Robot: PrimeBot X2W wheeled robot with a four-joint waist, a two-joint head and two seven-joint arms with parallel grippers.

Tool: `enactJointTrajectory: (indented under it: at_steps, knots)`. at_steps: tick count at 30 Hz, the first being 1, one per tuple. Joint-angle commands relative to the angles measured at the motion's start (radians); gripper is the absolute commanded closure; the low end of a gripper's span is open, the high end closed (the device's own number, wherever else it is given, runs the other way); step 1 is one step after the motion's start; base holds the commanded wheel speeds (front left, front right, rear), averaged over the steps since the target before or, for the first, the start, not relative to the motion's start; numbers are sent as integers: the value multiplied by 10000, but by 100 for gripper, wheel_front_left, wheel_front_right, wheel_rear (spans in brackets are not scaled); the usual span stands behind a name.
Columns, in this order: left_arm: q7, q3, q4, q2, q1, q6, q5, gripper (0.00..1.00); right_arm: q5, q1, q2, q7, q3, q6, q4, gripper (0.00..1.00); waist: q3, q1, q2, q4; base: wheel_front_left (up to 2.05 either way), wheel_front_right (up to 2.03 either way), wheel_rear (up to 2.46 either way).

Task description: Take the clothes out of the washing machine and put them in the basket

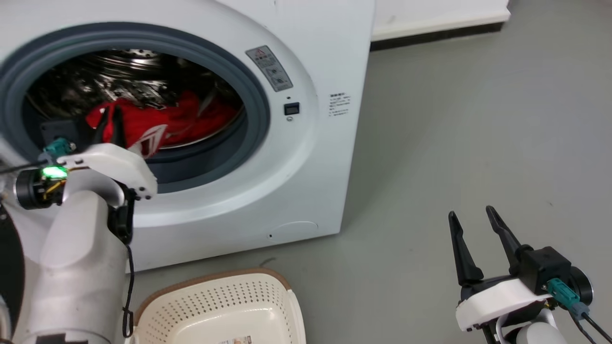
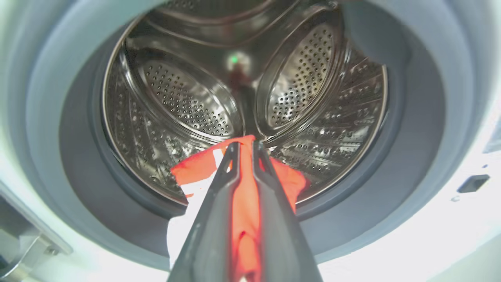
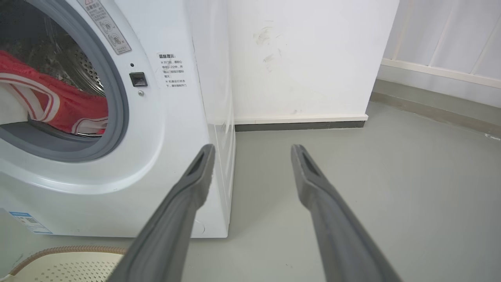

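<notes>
My left forearm reaches into the washing machine (image 1: 306,157). My left gripper (image 2: 245,145) is pinched narrow on the red clothes (image 2: 195,168), low at the front of the drum (image 2: 176,98). My right gripper (image 1: 471,212) is spread wide above the floor (image 1: 478,119), fingers forward. The basket (image 1: 224,306) stands before the machine.
</notes>
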Motion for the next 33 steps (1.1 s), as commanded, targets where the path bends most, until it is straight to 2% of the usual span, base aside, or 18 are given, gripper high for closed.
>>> enactJointTrajectory:
  at_steps: [1,10,16,25,31,33]
  knots:
    - [-70,14,-383,-86,359,30,15,100,-43,160,8,42,-5,-7,-83,0,-277,3,0,257,0,0,0]
    - [-75,115,-3495,-577,1682,146,26,100,-88,588,6,340,-127,-7,-444,0,-675,3,0,776,0,0,0]
    - [-32,-159,-5821,-858,2333,256,111,100,-64,699,4,426,-167,-7,-608,0,-660,3,0,1030,0,0,0]
    - [844,-511,-9578,-1094,3583,533,81,100,-114,736,6,517,-157,-7,-728,0,-631,3,0,1322,0,0,0]
    - [1565,-817,-11254,-1208,5187,782,60,100,-98,764,6,563,-132,-7,-771,0,-639,3,0,1390,0,0,0]
    - [1875,-998,-11469,-1416,6534,995,-156,100,-119,782,6,581,-124,-7,-816,0,-574,3,0,1430,0,0,0]
